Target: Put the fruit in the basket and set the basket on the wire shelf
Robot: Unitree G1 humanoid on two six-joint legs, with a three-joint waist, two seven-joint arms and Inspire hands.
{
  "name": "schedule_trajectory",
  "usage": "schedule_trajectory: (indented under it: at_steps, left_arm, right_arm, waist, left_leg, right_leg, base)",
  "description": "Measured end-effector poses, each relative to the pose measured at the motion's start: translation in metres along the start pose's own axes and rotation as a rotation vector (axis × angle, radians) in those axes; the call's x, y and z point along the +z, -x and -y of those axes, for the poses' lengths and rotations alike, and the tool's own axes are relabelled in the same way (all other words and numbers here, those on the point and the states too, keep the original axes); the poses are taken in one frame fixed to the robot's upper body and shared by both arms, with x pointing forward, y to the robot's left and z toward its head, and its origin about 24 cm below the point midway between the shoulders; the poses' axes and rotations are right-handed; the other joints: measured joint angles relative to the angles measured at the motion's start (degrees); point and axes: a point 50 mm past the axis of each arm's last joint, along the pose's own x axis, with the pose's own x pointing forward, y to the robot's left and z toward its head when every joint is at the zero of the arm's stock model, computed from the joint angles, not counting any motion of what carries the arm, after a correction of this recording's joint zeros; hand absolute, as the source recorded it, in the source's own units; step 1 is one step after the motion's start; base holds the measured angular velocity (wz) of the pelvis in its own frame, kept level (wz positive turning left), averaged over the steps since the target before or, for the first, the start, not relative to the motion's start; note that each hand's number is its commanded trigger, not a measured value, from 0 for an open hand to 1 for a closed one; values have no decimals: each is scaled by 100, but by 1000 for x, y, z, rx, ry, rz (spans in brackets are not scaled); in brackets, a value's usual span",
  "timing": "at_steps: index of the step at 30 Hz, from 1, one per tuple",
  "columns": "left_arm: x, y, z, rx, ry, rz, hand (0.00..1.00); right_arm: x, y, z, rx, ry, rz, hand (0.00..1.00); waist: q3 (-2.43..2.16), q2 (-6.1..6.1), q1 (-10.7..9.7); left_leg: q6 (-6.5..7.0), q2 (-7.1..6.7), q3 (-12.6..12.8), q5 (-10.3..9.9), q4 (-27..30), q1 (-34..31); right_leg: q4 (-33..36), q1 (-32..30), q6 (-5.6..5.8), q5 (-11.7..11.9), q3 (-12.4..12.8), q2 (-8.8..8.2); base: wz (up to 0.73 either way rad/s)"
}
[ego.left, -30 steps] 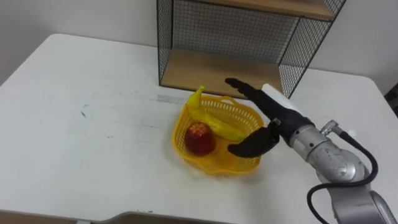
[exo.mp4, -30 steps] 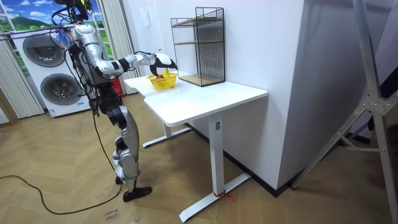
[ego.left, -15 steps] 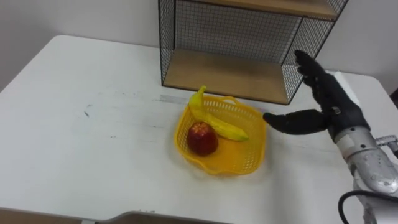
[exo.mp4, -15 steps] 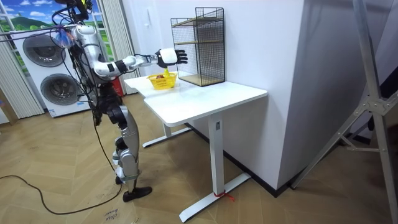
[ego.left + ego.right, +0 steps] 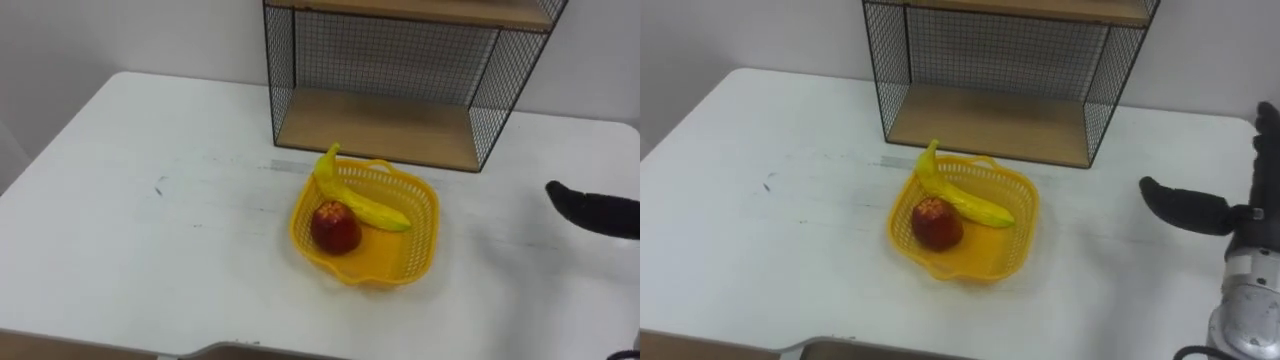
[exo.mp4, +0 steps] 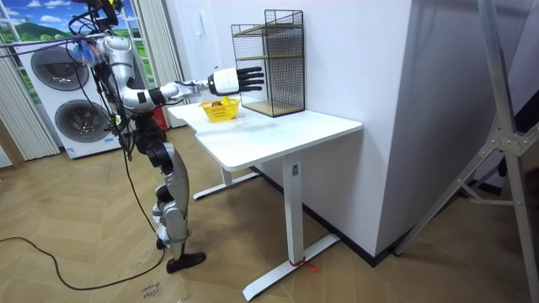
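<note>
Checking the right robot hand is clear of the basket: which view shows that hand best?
The room view: the whole right robot hand shows, fingers straight, raised clear of the basket. The right eye view catches its thumb and wrist at the edge; the left eye view, its thumb tip.

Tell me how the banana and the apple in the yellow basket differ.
The banana is yellow, long and curved; the apple is red and round. The banana's stem end sticks up past the rim of the basket; the apple sits wholly inside. Both lie in the basket, side by side.
</note>
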Motion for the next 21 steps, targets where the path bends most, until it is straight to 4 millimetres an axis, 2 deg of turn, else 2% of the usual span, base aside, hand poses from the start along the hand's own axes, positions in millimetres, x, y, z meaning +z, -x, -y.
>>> schedule_trajectory:
  at_steps: [2, 3, 5, 9, 12, 14, 17, 21]
  left_arm:
    - [28, 15, 11, -27, 57, 139, 0]
    - [35, 21, 14, -41, 77, 171, 0]
    - [64, 41, 21, -99, 122, 340, 0]
    - [100, 77, 29, -219, 206, 554, 0]
    - [108, 89, 35, -291, 236, 587, 0]
    - [108, 101, 42, -379, 237, 599, 0]
    - [110, 117, 50, -541, 249, 591, 0]
    - [95, 137, 64, -774, 244, 477, 0]
  right_arm:
    - [-6, 3, 5, -26, 7, -24, 0]
    - [-7, 4, 5, -31, 7, -28, 0]
    - [-8, 3, 9, -59, 3, -32, 0]
    - [-7, 2, 11, -57, -51, -42, 0]
    - [-7, 1, 10, -49, -82, -49, 0]
    - [-8, 1, 8, -32, -139, -64, 0]
    - [-8, 0, 5, 8, -222, -77, 0]
    - [-11, 0, -3, 67, -323, -109, 0]
  waist:
    - [-3, 45, -2]
    - [-4, 49, -8]
    - [0, 49, -35]
    - [7, 50, -67]
    - [19, 74, -50]
    - [44, 92, -106]
    - [54, 93, -187]
    - [110, 127, -261]
  left_leg:
    - [6, -11, -1, 3, -31, -2]
    - [7, -12, -4, 3, -29, -1]
    - [12, -14, -29, 7, -32, -3]
    - [12, -13, -32, 7, -30, -1]
    - [12, -16, -34, 7, -23, -1]
    - [26, -16, -53, -5, 16, -18]
    - [27, -23, -87, -6, 29, -74]
    - [28, -24, -44, -6, 21, -6]
  right_leg:
    - [3, -26, 8, 2, 25, -4]
    - [3, -30, 8, 1, 25, -3]
    - [-1, -16, 9, 1, 8, -3]
    - [-16, 12, 9, 1, 10, -1]
    - [-21, 12, 9, 2, 11, -2]
    - [-26, -11, 15, -3, -18, -8]
    - [-25, -34, 22, -8, -51, -13]
    - [-7, -23, 22, -7, -46, -16]
  base:
    - [-4]
    - [0]
    - [0]
    - [0]
    - [0]
    - [5]
    - [8]
    - [-2]
